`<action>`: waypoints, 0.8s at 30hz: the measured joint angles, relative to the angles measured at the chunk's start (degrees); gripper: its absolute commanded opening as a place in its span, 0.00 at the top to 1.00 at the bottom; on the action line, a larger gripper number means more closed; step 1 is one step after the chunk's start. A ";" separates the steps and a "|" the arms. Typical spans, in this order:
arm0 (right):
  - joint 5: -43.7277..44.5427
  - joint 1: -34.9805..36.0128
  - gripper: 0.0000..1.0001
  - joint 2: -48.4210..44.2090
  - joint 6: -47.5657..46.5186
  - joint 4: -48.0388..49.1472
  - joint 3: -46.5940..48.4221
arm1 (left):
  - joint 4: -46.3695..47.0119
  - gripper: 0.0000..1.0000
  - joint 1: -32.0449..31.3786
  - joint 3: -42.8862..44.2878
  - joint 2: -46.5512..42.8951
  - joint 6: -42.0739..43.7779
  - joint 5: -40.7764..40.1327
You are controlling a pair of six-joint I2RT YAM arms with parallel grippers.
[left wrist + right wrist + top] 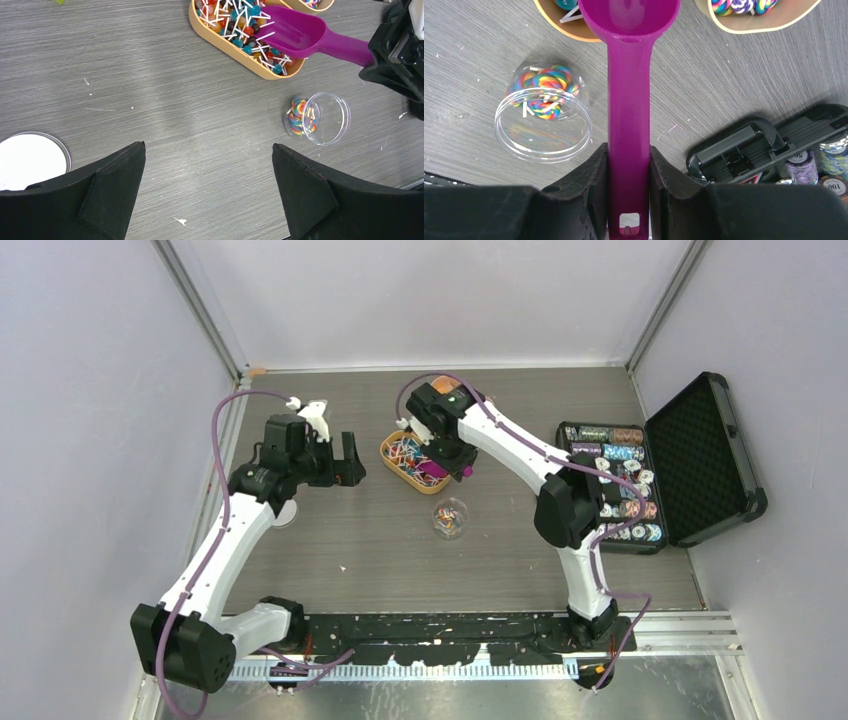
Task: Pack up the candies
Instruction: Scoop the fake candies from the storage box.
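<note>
Small candies (235,25) on white sticks fill a tan tray (235,52) at the table's middle. My right gripper (628,150) is shut on the handle of the magenta scoop (628,100). The scoop's bowl (292,30) reaches over the tray's near end and looks empty inside. A clear round jar (332,117) stands just in front of the tray with a few rainbow swirl candies (544,92) in it. My left gripper (208,146) hangs open over bare table left of the tray, with nothing between its fingers.
A white round lid (30,157) lies on the table under my left arm. A second tan tray (764,22) of swirl candies sits behind the first. An open black case (705,455) of poker chips (620,485) stands at the right.
</note>
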 measured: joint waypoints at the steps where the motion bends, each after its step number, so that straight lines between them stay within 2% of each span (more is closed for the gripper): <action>1: 0.09 0.00 1.00 -0.52 -0.09 1.09 -1.22 | 0.00 0.00 0.00 -0.02 0.00 0.02 -0.13; 9: 0.00 0.07 0.99 -7.06 -0.79 12.39 -12.31 | -0.02 0.00 0.00 -0.11 0.00 0.22 -1.20; 24: -0.46 0.26 1.00 -7.98 -1.88 22.51 -18.60 | -0.07 0.00 0.00 -0.87 -1.33 0.31 -3.06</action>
